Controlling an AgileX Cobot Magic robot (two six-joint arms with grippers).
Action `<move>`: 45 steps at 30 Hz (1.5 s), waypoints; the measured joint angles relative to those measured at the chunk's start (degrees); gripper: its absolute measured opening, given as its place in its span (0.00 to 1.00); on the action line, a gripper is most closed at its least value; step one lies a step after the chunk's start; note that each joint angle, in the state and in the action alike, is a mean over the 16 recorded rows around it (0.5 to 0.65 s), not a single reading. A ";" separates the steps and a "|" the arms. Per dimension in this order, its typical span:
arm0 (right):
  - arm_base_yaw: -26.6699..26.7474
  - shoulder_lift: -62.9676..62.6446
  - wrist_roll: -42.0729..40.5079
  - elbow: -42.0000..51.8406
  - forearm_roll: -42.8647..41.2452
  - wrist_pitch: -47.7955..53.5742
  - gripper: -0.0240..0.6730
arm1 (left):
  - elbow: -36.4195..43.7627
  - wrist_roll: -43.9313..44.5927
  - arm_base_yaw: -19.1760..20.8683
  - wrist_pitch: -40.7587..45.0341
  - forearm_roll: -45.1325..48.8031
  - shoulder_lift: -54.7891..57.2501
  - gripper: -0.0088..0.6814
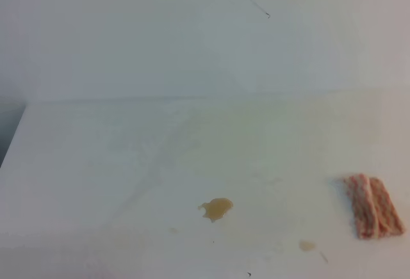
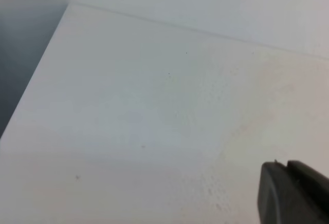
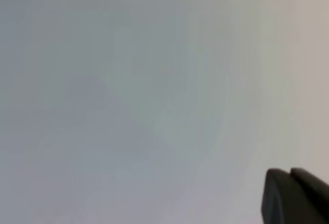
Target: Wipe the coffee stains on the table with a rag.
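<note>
Exterior high view, contents by size. Tabletop [image 1: 128, 183]: white, flat, faintly smudged, filling the lower part of the view, its far edge meeting a white wall [image 1: 160, 36]. Rag [image 1: 373, 206]: pink-and-white, folded with two ridged folds, lay flat near the right edge of the tabletop, touching nothing else. Larger coffee stain [image 1: 216, 208]: tan-brown, irregular, sat near the front middle, well apart from the rag to its right. Smaller coffee stain [image 1: 307, 246]: paler and fainter, lay between the larger stain and the rag, nearer the front edge. No arm appeared in this view.

Left wrist view: bare tabletop [image 2: 128, 121] with a straight far edge and a corner at upper left; a dark part of the left pincer [image 2: 293, 193] showed at lower right, too little to tell whether apart or together.

Right wrist view: blurred pale surface; a dark corner of the right pincer [image 3: 293, 196] at lower right, state likewise impossible to tell.
</note>
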 joint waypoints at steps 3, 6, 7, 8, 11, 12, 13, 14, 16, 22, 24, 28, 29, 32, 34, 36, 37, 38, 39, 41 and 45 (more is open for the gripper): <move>0.00 0.23 -0.05 -2.76 0.07 -0.41 0.03 | 0.00 0.00 0.00 0.00 0.00 0.00 0.01; 0.00 0.96 -0.04 -6.59 0.13 1.75 0.03 | 0.00 0.00 0.00 0.00 0.00 0.00 0.01; 0.00 1.38 -0.02 -8.08 0.14 3.12 0.03 | 0.00 0.00 0.00 0.00 0.00 0.00 0.01; 0.00 1.91 0.04 -9.69 0.16 4.81 0.03 | 0.00 0.00 0.00 0.00 0.00 0.00 0.01; 0.00 4.19 0.59 -14.93 0.54 11.44 0.03 | 0.00 0.00 0.00 0.00 0.00 0.00 0.01; 0.00 5.21 0.89 -16.74 0.86 13.97 0.03 | 0.00 0.00 0.00 0.00 0.00 0.00 0.01; 0.00 6.36 1.24 -18.57 1.32 16.64 0.03 | 0.00 0.00 0.00 0.00 0.00 0.00 0.01; 0.00 7.65 1.60 -20.37 1.92 19.36 0.03 | 0.00 0.00 0.00 0.00 0.00 0.00 0.01; 0.00 10.52 2.37 -23.86 3.51 24.85 0.03 | 0.00 0.00 0.00 0.00 0.00 0.00 0.01; 0.00 20.43 2.49 -32.21 10.07 38.38 0.03 | 0.00 0.00 0.00 0.00 0.00 0.00 0.01; 0.01 23.44 2.08 -34.08 13.08 41.15 0.03 | 0.00 0.00 0.00 0.00 0.00 0.00 0.01; 0.03 28.58 -0.43 -36.49 19.92 44.13 0.03 | 0.00 0.00 0.00 0.00 0.00 0.00 0.01; 0.03 29.69 -1.66 -36.83 21.65 44.40 0.03 | 0.00 0.00 0.00 0.00 0.00 0.00 0.01; 0.05 32.68 -6.71 -37.38 26.87 44.42 0.03 | 0.00 0.00 0.00 0.00 0.00 0.00 0.01; 0.06 34.54 -11.10 -37.48 30.77 44.36 0.03 | 0.00 0.00 0.00 0.00 0.00 0.00 0.01; 0.08 36.43 -16.01 -37.49 34.96 44.76 0.03 | 0.00 0.00 0.00 0.00 0.00 0.00 0.01; 0.08 37.45 -18.54 -37.49 37.08 45.23 0.03 | 0.00 0.00 0.00 0.00 0.00 0.00 0.01; 0.09 38.54 -21.11 -37.49 39.08 45.89 0.03 | 0.00 0.00 0.00 0.00 0.00 0.00 0.01; 0.10 39.69 -23.68 -37.50 40.92 46.68 0.04 | 0.00 0.00 0.00 0.00 0.00 0.00 0.01; 0.10 42.21 -28.81 -37.51 44.17 48.49 0.07 | 0.00 0.00 0.00 0.00 0.00 0.00 0.01; 0.11 47.83 -37.40 -37.56 49.33 52.29 0.16 | 0.00 0.00 0.00 0.00 0.00 0.00 0.01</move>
